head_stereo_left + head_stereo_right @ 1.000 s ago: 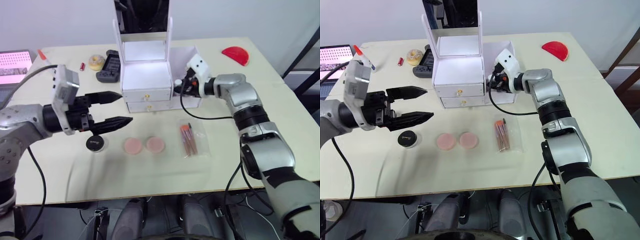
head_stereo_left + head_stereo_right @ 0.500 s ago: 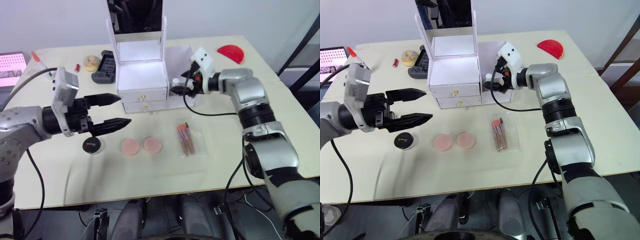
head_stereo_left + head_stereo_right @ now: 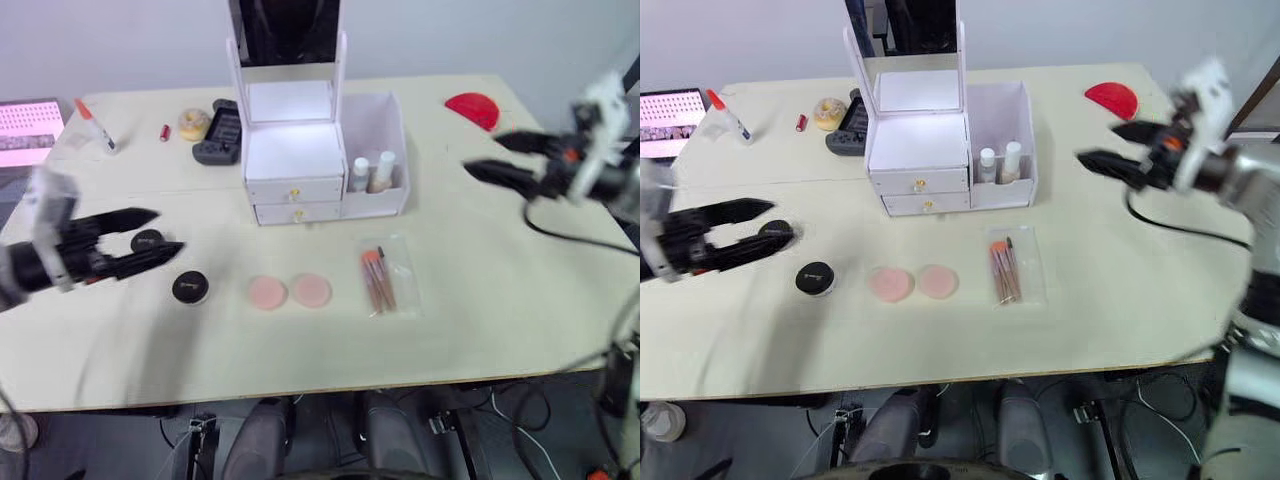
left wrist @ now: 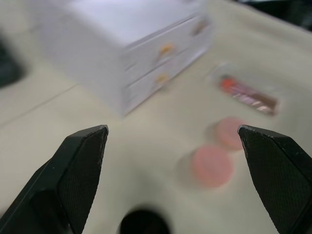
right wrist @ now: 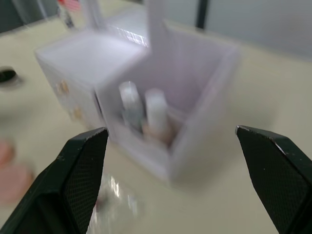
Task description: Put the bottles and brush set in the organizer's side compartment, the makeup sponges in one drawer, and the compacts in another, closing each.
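The white organizer [image 3: 290, 150] stands mid-table with both drawers [image 3: 294, 202] shut. Its side compartment [image 3: 392, 120] holds two bottles [image 3: 360, 175] [image 5: 156, 109] standing upright. In front lie the brush set [image 3: 378, 281] in a clear bag and two pink makeup sponges [image 3: 267, 293] [image 3: 312, 291]. Two black compacts [image 3: 190, 288] [image 3: 147, 241] lie to the left. My left gripper [image 3: 165, 232] hovers open at the left, its tips just beside the farther compact. My right gripper [image 3: 483, 155] hangs open and empty, well to the right of the compartment.
A black gadget [image 3: 220, 132], a yellowish ring [image 3: 192, 124], a small red tube [image 3: 164, 132] and a glue bottle [image 3: 95, 125] lie at the back left beside a pink screen [image 3: 30, 118]. A red half-disc [image 3: 472, 108] lies at the back right.
My right gripper opened at the side compartment and drew away to the right; two bottles now stand there. My left arm pulled back leftward, uncovering a second compact.
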Tool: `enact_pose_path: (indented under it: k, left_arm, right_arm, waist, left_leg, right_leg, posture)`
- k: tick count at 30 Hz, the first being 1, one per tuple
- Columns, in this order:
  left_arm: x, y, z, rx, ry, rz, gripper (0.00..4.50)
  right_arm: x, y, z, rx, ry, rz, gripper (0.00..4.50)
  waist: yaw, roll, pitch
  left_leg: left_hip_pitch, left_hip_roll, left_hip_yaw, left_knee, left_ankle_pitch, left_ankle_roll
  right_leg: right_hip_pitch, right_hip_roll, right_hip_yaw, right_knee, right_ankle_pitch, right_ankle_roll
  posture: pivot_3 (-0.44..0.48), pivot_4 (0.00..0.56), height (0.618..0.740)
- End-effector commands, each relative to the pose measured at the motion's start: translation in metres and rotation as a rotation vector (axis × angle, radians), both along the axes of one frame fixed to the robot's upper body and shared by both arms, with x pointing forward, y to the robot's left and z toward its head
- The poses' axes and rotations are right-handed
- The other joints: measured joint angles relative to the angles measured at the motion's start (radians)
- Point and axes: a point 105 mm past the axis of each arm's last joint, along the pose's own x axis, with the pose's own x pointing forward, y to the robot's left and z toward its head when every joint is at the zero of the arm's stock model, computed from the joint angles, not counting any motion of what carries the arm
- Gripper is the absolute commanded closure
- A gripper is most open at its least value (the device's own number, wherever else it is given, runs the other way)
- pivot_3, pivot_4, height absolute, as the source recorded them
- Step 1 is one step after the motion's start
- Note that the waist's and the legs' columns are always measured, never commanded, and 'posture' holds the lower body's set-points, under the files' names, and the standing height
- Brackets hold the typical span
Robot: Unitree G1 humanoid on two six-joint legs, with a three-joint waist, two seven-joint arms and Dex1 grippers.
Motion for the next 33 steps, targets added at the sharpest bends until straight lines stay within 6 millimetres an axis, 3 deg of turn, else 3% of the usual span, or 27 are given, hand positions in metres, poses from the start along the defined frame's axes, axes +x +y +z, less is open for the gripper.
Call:
enact_pose_path:
  k: [1, 8, 12, 15, 27, 30, 33]
  left_arm:
    - [-0.012, 0.049, 0.009, 0.059, -0.051, 0.15, 0.0]
    - [-0.037, 0.131, -0.024, 0.127, 0.027, 0.403, 0.0]
    - [-0.045, 0.159, -0.033, 0.126, 0.019, 0.504, 0.0]
    - [-0.047, 0.165, -0.035, 0.121, 0.009, 0.523, 0.0]
    - [-0.034, 0.146, -0.034, 0.113, -0.022, 0.442, 0.0]
    - [-0.015, 0.114, -0.028, 0.094, -0.057, 0.332, 0.0]
    - [0.007, 0.061, -0.022, 0.082, -0.095, 0.168, 0.0]
  right_arm:
    - [-0.038, -0.033, 0.006, -0.045, -0.05, -0.041, 0.03]
    - [-0.078, -0.093, -0.042, -0.108, 0.025, -0.192, 0.03]
    - [-0.083, -0.108, -0.053, -0.077, 0.008, -0.24, 0.03]
    - [-0.086, -0.112, -0.062, -0.062, 0.007, -0.259, 0.03]
    - [-0.082, -0.105, -0.053, -0.046, -0.023, -0.23, 0.03]
    - [-0.073, -0.085, -0.041, -0.059, -0.046, -0.164, 0.03]
    - [-0.06, -0.052, -0.029, -0.073, -0.074, -0.059, 0.03]
  waist:
    - [0.0, 0.0, 0.0]
    - [-0.003, 0.0, -0.001]
    - [-0.001, 0.0, -0.001]
    - [0.0, 0.0, -0.001]
    - [0.001, 0.0, -0.001]
    - [0.002, 0.0, -0.001]
    - [0.002, 0.0, -0.001]
  left_leg:
    - [0.0, 0.001, 0.001, 0.0, 0.0, 0.0]
    - [0.002, 0.006, 0.002, 0.0, -0.002, -0.003]
    - [0.001, 0.006, 0.003, 0.0, -0.004, -0.005]
    - [0.001, 0.006, 0.002, 0.0, -0.004, -0.006]
    - [0.001, 0.006, 0.001, -0.001, -0.004, -0.006]
    - [0.001, 0.006, 0.001, 0.0, -0.004, -0.006]
    - [0.001, 0.006, 0.001, 0.001, -0.004, -0.005]
  right_leg:
    - [0.001, 0.001, 0.0, -0.002, 0.001, -0.001]
    - [0.001, 0.001, 0.0, -0.006, 0.001, -0.001]
    - [0.0, 0.0, 0.0, -0.007, 0.001, -0.001]
    - [0.0, 0.0, 0.0, -0.007, 0.001, -0.001]
    - [0.0, -0.002, 0.0, -0.007, 0.002, -0.003]
    - [0.001, -0.001, 0.0, -0.007, 0.002, -0.002]
    - [0.002, 0.0, 0.0, -0.007, 0.003, -0.002]
  posture:
    - [0.0, 0.15, 0.737]
    - [0.0, 0.15, 0.737]
    - [0.0, 0.15, 0.737]
    - [0.0, 0.15, 0.737]
    - [0.0, 0.15, 0.737]
    - [0.0, 0.15, 0.737]
    - [0.0, 0.15, 0.737]
